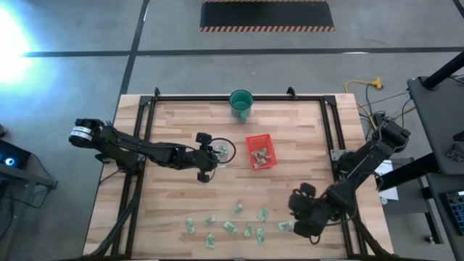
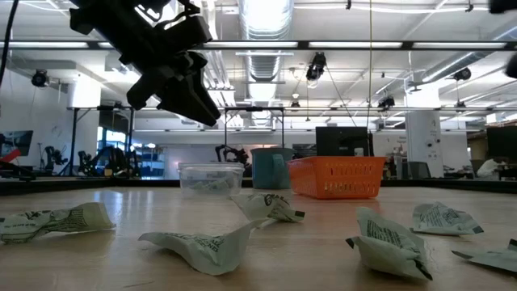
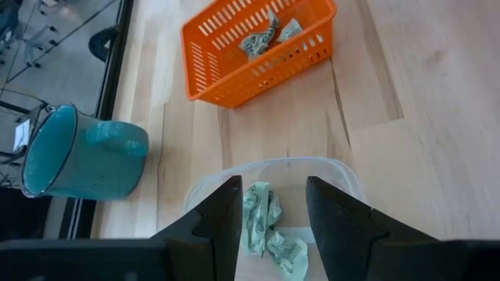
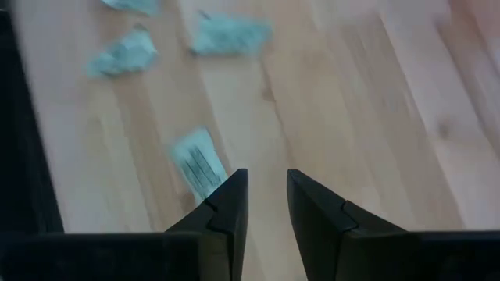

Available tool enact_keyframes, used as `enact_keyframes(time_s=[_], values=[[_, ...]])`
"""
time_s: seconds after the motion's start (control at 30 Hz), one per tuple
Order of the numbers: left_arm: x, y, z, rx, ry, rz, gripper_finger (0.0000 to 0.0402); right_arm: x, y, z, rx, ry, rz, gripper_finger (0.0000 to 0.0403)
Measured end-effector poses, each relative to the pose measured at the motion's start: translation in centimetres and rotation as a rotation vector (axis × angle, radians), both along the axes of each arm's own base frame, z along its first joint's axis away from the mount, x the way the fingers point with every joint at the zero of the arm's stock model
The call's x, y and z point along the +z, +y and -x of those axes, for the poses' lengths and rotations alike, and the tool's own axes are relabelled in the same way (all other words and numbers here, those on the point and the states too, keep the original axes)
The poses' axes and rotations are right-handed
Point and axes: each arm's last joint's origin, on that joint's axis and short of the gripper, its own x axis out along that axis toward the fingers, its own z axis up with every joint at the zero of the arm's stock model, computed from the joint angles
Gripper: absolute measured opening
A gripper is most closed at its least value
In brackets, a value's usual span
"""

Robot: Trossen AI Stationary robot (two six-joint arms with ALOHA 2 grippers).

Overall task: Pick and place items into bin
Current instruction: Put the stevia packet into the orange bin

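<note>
Several tiny pale green-and-white pieces [image 1: 230, 226] lie loose along the table's near side; in the low view they are crumpled [image 2: 386, 240]. More pieces sit in a clear tub [image 3: 269, 230] and in the orange tray [image 3: 258, 53]. My left gripper [image 3: 272, 212] hangs open over the clear tub [image 1: 223, 151], left of the orange tray [image 1: 261, 151]. My right gripper [image 4: 267, 204] is open, low over the table at the right end of the loose pieces [image 1: 303, 210]. One piece [image 4: 197, 161] lies just beyond one of its fingers.
A teal cup [image 1: 241, 104] stands near the far edge, behind the tub and tray. Dark rails [image 1: 145, 138] run along the table's left, right and far sides. Bare wood lies between the tray and the loose pieces.
</note>
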Motion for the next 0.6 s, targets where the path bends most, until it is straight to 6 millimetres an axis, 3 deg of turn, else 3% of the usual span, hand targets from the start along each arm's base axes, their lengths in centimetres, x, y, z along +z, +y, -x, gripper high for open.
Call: enact_keyframes(time_s=[0.27, 0.6], values=[[0.0, 0.0, 0.0, 0.005, -0.001, 0.006, 0.0127, -0.3, 0.8, 2.5, -0.196, 0.098, -0.050, 0.0071], [-0.1, 0.0, 0.0, 0.005, 0.002, 0.005, 0.0127, -2.7, 2.3, 3.8, -0.191, 0.158, 0.036, 0.0091]])
